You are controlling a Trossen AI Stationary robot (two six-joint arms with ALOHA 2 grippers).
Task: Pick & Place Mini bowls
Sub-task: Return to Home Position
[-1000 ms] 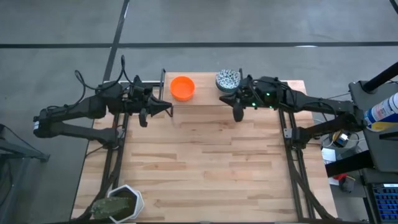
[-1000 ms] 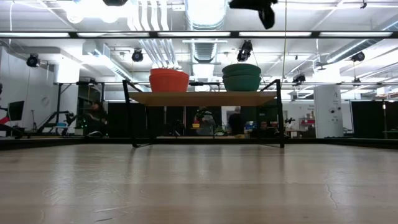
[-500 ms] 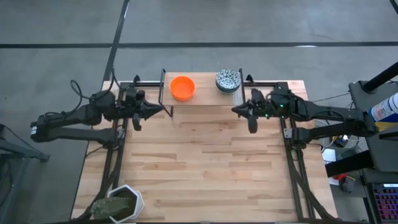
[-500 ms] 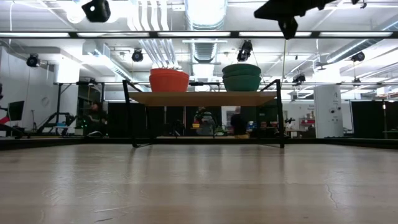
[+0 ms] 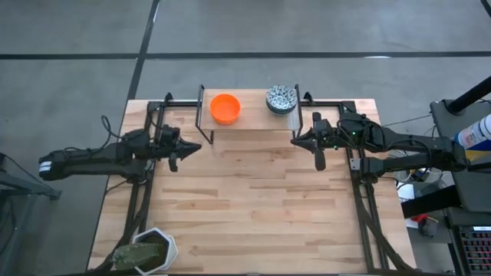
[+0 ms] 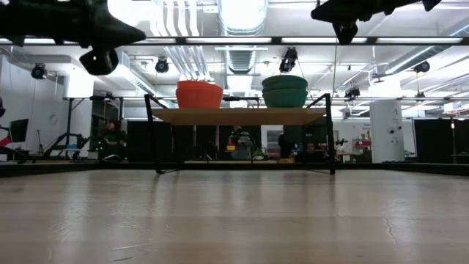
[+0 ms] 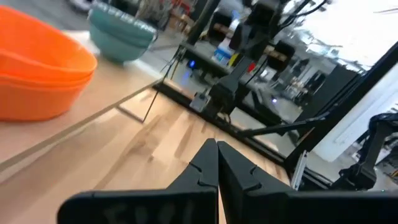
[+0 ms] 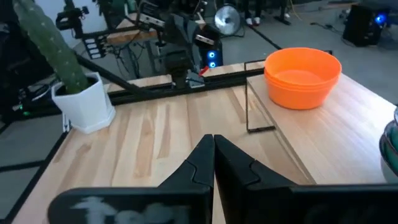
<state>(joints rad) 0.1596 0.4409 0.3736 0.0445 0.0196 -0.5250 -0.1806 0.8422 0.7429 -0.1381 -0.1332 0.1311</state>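
Plainly, the left pincer is clenched on nothing, its two fingertips pressed together in the left wrist view. It hangs above the desk at about 10 o'clock from the desk's middle, pointing inward. The right pincer is likewise clenched and empty, held above the desk at about 2 o'clock, near the shelf and apart from it.

Outward from both, the shelf stands along the desk's 12 o'clock edge. On it the orange mini bowls sit nested toward its 9 o'clock end. The speckled mini bowls are nested toward its 3 o'clock end, the two stacks well apart. No bowl lies on the desk itself. A white plant pot holding a cactus stands off at the 7 o'clock corner.

With the bowls all shelved, the stacking looks done and only the retreat to rest remains. To do it well, each arm should draw straight back toward its own side, 9 o'clock for the left and 3 o'clock for the right. The pincers should keep their height until clear of the shelf's black frame posts. The right arm has the less room, so it should avoid any swing toward 12 o'clock that could nudge the speckled stack. Both pincers can stay clenched.
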